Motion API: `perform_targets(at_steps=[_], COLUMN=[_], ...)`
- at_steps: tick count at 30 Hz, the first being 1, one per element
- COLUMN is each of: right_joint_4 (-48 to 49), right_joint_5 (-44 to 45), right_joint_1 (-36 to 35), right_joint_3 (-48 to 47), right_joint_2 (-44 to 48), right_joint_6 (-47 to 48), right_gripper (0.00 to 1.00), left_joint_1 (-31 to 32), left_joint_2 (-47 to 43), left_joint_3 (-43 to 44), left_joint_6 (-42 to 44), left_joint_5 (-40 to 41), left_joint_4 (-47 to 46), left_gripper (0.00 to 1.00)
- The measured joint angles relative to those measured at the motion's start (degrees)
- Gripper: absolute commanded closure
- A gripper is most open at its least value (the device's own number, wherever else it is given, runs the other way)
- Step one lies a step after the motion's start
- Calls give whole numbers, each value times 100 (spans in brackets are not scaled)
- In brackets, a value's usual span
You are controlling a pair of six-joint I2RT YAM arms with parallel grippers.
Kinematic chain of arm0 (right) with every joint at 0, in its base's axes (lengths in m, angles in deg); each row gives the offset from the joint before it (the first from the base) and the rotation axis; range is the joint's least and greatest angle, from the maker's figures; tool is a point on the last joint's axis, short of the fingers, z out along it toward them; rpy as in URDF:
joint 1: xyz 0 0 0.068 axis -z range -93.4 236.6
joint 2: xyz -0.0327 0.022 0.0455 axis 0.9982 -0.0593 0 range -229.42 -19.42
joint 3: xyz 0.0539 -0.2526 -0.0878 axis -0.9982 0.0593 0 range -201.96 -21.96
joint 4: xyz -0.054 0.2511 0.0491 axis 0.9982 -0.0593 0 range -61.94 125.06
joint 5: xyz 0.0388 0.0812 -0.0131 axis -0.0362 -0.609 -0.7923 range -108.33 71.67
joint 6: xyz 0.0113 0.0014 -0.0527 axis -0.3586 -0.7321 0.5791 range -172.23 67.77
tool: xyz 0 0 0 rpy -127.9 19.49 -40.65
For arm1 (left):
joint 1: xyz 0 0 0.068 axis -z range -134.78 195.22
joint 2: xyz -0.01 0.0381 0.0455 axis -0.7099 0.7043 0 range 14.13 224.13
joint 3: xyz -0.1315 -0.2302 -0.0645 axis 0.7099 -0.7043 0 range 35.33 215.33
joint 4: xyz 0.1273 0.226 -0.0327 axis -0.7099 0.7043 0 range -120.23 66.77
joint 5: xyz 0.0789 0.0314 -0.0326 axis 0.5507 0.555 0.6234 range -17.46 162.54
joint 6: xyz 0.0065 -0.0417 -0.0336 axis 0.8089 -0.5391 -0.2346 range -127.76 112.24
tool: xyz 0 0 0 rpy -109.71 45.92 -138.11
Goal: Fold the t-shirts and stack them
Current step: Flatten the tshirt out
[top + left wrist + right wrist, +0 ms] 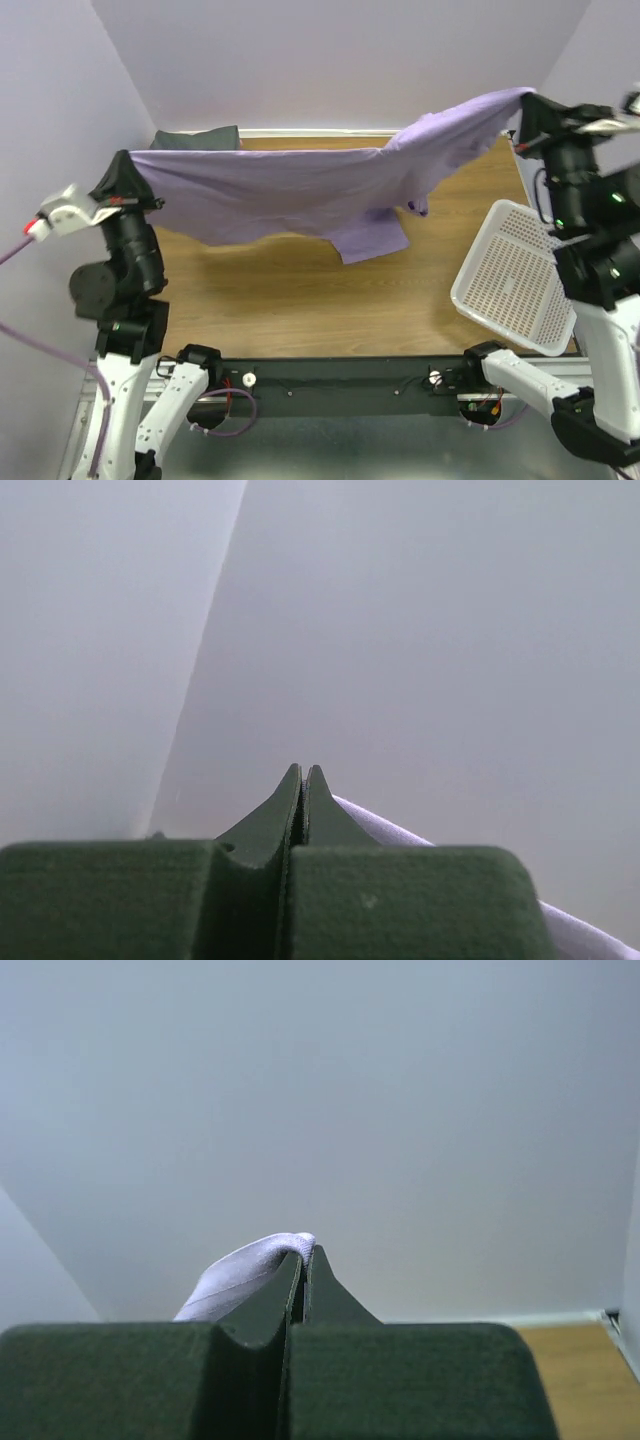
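A lavender t-shirt point(300, 190) hangs spread in the air above the table, stretched between both arms, its lower edge and one sleeve drooping toward the wood. My left gripper point(128, 165) is shut on its left corner; in the left wrist view the gripper point(303, 772) has its jaws pressed together and a strip of the lavender t-shirt point(400, 835) runs off to the right. My right gripper point(527, 100) is shut on the raised right corner; the right wrist view shows the gripper point(305, 1252) with the lavender t-shirt point(245, 1265) pinched at its tips. A dark grey t-shirt point(195, 138) lies at the back left.
A white mesh basket point(515, 275) leans tilted at the right edge of the wooden table point(300, 300), beside the right arm. Lavender walls close the back and both sides.
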Motion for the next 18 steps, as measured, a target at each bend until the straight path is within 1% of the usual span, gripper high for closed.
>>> perform_targets(at_steps=[5,10,14,18], right_joint_4=[-24,-81,-138,-229], right_joint_5=[-278,-599,-734,-737], right_joint_1=[0,2,0,2], right_joint_3=[-483,-1036,-1200,-1211], right_joint_2=[691,946,964,874], right_joint_6=[37,55,85,140], right_gripper=[99,99,99,99], left_joint_1=[2,2,2,2], left_joint_2=[-684,-1119,-1165,-920], left_joint_3=[385,758,903,872], left_joint_6=[17,22,33,83], left_joint_5=[-68,-260,-424,-590], left_joint_4=[170,273,267,181], left_gripper=[100,100,100,100])
